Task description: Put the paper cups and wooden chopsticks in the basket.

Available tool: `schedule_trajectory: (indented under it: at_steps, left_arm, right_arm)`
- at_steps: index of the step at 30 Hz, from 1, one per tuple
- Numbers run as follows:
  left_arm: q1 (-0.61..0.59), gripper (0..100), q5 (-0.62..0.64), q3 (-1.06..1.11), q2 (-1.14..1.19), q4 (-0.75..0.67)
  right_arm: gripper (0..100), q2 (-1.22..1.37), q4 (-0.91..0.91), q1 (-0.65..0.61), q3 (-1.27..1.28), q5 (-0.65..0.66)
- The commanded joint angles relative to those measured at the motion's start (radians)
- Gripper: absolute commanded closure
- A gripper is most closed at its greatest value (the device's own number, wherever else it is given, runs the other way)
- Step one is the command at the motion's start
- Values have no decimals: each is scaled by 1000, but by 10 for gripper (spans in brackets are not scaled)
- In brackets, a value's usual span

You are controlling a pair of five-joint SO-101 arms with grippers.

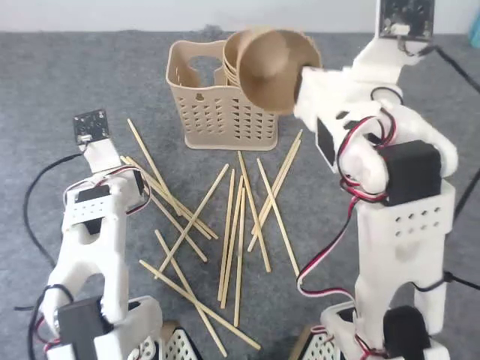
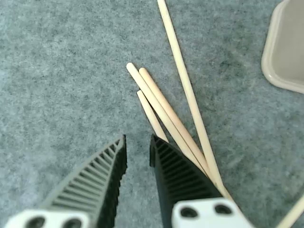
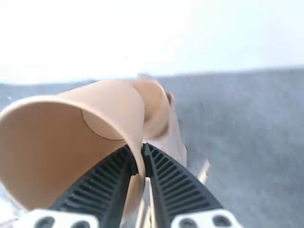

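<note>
My right gripper (image 3: pixel 137 151) is shut on the rim of a tan paper cup (image 3: pixel 61 147). It holds the cup (image 1: pixel 274 67) tilted on its side in the air above the right end of the beige basket (image 1: pixel 217 112). More paper cups (image 1: pixel 232 56) are stacked inside the basket. Several wooden chopsticks (image 1: pixel 240 225) lie scattered on the grey carpet in front of the basket. My left gripper (image 2: pixel 138 140) hangs low over the ends of three chopsticks (image 2: pixel 161 109), slightly open, with nothing between its fingers. One chopstick runs under a fingertip (image 2: pixel 164 156).
A corner of the basket (image 2: pixel 285 52) shows close to the left gripper. The grey carpet (image 1: pixel 60 75) covers the whole table. Both arm bases (image 1: pixel 105 330) stand at the near edge, with cables (image 1: pixel 30 225) trailing beside them.
</note>
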Motion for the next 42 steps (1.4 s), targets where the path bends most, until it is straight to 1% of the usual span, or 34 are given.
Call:
schedule_trajectory:
  at_steps: [1,6,11,14,17,22,25,26,28,31,33,37,40,42]
  left_arm:
    - [2,923,-11,-4,-51,-17]
    - [2,923,-11,-4,-51,-17]
    - [2,923,-11,-4,-51,-17]
    - [2,923,-11,-4,-51,-18]
    - [2,923,-11,-4,-51,-18]
    - [12,923,-11,-4,-51,-20]
    - [20,923,-12,-4,-51,-18]
    - [20,923,-12,-4,-51,-18]
    - [20,923,-12,-4,-51,-18]
    - [20,923,-12,-4,-51,-18]
    - [20,923,-12,-4,-51,-18]
    - [21,923,-12,-4,-51,-20]
    - [21,923,-12,-4,-51,-20]
    - [21,923,-12,-4,-51,-20]
  right_arm:
    - [991,-1,-116,-24,-43,-14]
    - [991,119,-223,-18,-43,-9]
    - [991,206,-269,-16,-44,-6]
    - [991,245,-309,5,-44,38]
    - [991,275,-315,33,-44,81]
    - [989,321,-305,79,-44,86]
    - [987,346,-306,84,-44,91]
    - [978,349,-306,81,-44,112]
    - [924,354,-306,74,-44,155]
    - [832,351,-317,51,-48,160]
    - [800,352,-314,45,-100,157]
    - [796,351,-308,42,-241,155]
    - [796,351,-216,41,-368,155]
    - [796,351,-122,39,-434,153]
